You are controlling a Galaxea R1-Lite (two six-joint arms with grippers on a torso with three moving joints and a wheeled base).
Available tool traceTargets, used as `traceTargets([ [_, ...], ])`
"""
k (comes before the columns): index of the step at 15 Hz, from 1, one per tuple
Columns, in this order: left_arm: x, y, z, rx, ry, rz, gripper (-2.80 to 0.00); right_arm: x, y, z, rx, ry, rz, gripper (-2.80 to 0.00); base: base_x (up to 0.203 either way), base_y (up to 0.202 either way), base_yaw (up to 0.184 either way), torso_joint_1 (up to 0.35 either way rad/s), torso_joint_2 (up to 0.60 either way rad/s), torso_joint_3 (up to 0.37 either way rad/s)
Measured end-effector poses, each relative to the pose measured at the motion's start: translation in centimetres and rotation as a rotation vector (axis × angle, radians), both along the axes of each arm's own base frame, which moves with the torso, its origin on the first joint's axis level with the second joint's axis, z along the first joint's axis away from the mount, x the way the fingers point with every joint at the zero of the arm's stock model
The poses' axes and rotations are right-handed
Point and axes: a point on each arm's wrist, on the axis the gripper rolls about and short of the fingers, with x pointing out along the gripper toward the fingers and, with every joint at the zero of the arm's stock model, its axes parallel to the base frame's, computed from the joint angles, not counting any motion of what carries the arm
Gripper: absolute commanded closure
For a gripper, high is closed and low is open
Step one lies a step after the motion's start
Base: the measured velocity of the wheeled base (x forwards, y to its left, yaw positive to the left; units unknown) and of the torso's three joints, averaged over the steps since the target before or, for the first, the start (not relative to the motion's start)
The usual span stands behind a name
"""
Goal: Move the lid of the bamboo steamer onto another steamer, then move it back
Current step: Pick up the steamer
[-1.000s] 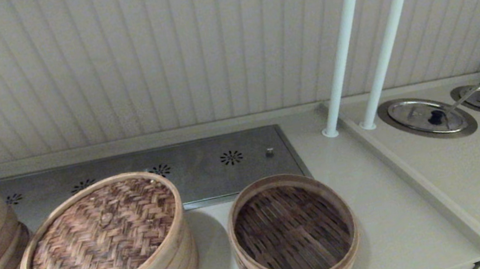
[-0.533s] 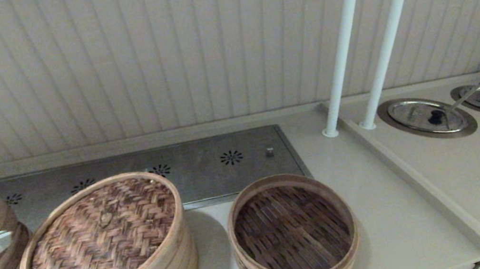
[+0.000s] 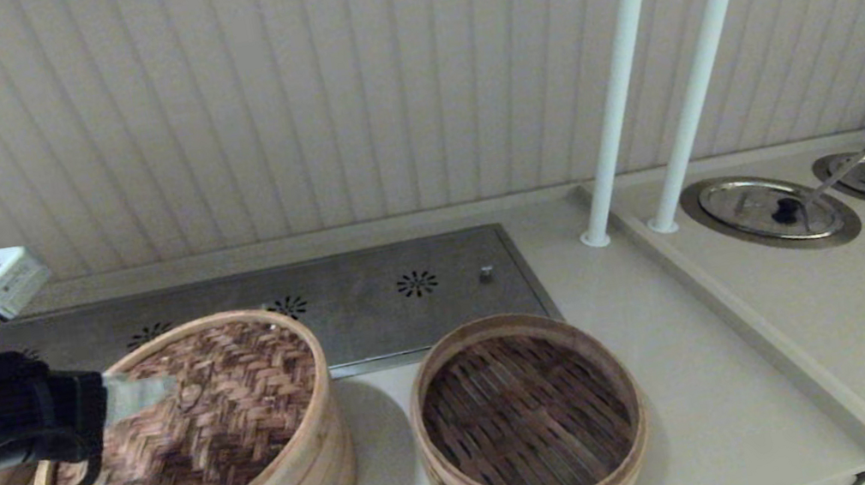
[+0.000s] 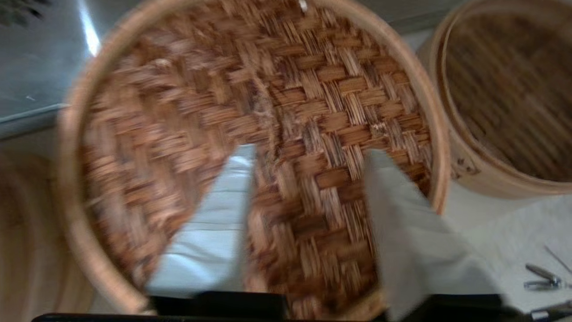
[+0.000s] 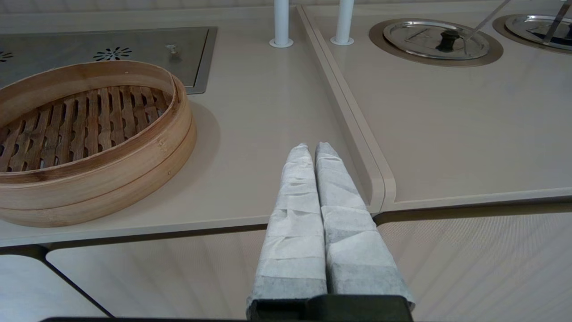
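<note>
My left gripper (image 4: pixel 308 154) hovers, taped fingers (image 4: pixel 404 223) spread wide, over the herringbone-woven bamboo steamer lid (image 3: pixel 192 424) capping the ringed steamer; beside it sits the low slatted basket (image 3: pixel 529 422). My right gripper (image 5: pixel 313 147) hangs pressed closed.

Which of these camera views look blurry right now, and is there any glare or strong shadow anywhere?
Left wrist view: the bamboo steamer lid is smeared, and a bright glare streak crosses the steel panel. Head view: the left gripper is smeared; the low steamer is sharp. Right wrist view: sharp, with that steamer's soft shadow on the counter.
</note>
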Motion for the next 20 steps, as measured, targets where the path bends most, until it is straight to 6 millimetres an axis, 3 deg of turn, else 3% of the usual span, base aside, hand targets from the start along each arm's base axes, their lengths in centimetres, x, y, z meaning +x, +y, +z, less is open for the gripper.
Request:
traceTargets([
  [7, 4.0, -0.9, -2.7, 0.018, 0.079, -0.002, -2.8, 0.0, 0.0, 0.0, 0.0, 0.001, 0.0, 0.0, 0.0, 0.0, 0.0, 0.0, 0.0, 0.0],
  [18, 5.4, -0.8, -4.4, 0.017, 0.069, 0.018, -2.8, 0.0, 0.0, 0.0, 0.0, 0.001, 0.0, 0.0, 0.0, 0.0, 0.0, 0.0, 0.0, 0.0],
  [19, 5.4, -0.7, -4.4, 0.017, 0.063, 0.023, 0.0, 0.0, 0.0, 0.0, 0.0, 0.001, 0.0, 0.0, 0.0, 0.0, 0.0, 0.0, 0.0, 0.0],
  [20, 5.5, -0.6, -4.4, 0.021, 0.062, 0.034, 0.0, 0.0, 0.0, 0.0, 0.0, 0.001, 0.0, 0.0, 0.0, 0.0, 0.0, 0.0, 0.0, 0.0],
])
